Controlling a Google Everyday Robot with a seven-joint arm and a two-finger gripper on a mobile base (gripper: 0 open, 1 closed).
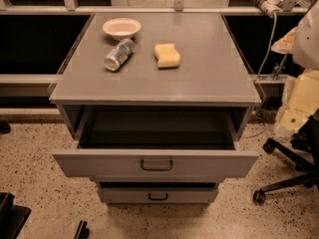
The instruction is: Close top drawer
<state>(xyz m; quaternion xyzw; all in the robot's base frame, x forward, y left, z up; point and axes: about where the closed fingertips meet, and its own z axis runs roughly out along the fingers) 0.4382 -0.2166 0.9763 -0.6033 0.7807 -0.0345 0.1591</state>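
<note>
Wide gray top drawer (209, 164), dark loop handle (156, 165) at ctr, stood pulled out, below-left of gripper (81, 230). Gripper sat at right frame edge, mostly cropped; open/shut state: cannot tell.

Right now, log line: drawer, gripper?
wide gray top drawer with dark loop handle: pulled open | gripper: at right edge, mostly cropped | close: pending

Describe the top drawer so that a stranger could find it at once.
Find the gray cabinet bearing a bowl, bottle and sponge; the claw sits at the picture's right edge. Directly under the cabinet's top, the top drawer stands pulled out, dark inside showing. It is wider and taller than the drawer below.
</note>
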